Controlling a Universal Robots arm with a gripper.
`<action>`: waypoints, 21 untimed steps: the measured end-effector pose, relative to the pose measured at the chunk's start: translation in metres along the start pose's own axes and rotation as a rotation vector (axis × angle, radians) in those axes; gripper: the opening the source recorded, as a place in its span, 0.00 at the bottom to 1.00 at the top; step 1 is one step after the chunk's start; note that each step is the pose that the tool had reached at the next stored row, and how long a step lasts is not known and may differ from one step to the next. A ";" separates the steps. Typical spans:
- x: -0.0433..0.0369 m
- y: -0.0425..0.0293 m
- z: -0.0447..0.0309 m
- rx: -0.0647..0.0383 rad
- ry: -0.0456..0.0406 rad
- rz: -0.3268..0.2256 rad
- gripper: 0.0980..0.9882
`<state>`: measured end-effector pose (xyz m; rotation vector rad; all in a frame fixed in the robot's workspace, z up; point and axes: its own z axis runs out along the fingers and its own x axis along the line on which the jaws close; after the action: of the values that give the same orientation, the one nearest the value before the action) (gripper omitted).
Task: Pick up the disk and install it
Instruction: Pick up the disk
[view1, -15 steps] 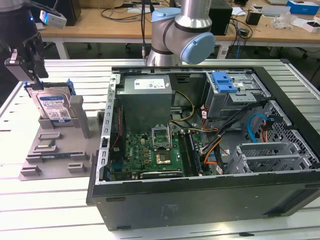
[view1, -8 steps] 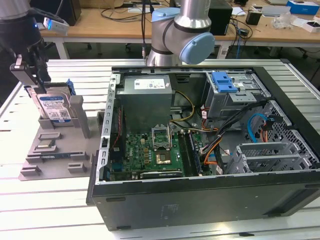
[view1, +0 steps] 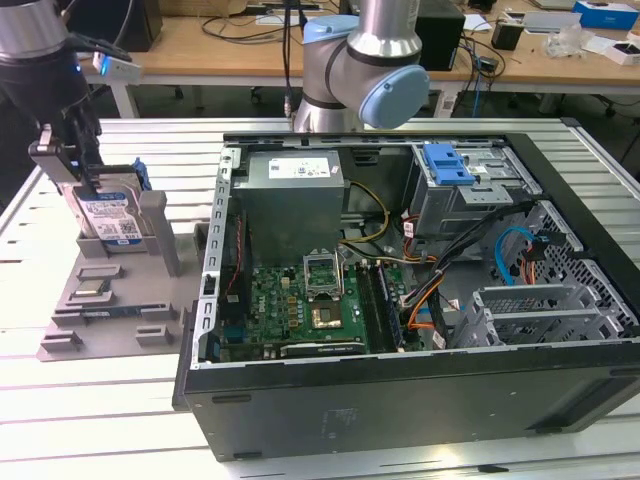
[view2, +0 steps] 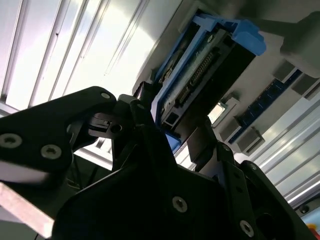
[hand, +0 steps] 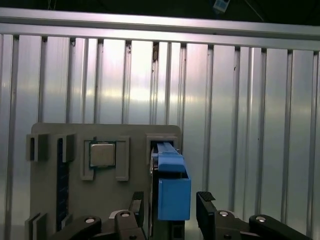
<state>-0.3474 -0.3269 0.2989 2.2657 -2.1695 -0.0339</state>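
Saw the disk (view1: 108, 222) standing on edge in a slot of the grey holder (view1: 115, 298), beside the open computer case (view1: 400, 400), likely to leave its top free for grabbing. Found the gripper (hand: 170, 202) down over it, jaws spread, one on each side, thin gap showing.

A black computer case (view1: 400, 410) lies open on the ribbed metal worktop (view1: 90, 430), towards the exterior view's right. Inside it, a green motherboard (view1: 290, 300) sits near, a grey power supply (view1: 295, 185) beyond it, and a blue latch (view1: 447, 163) far right. On the exterior view's left lies a grey holder tray (view1: 120, 300). In the first wrist view a processor chip (hand: 102, 154) rests in one of its pockets. Wooden desks (view1: 220, 50) line the far side.
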 end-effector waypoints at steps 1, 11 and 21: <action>0.0000 0.0000 0.0017 0.000 0.0001 0.000 0.50; 0.0001 -0.0002 0.0106 0.000 0.0000 0.000 0.50; 0.0001 -0.0002 0.0107 0.000 0.0000 0.000 0.30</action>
<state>-0.3474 -0.3269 0.2882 2.2657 -2.1695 -0.0339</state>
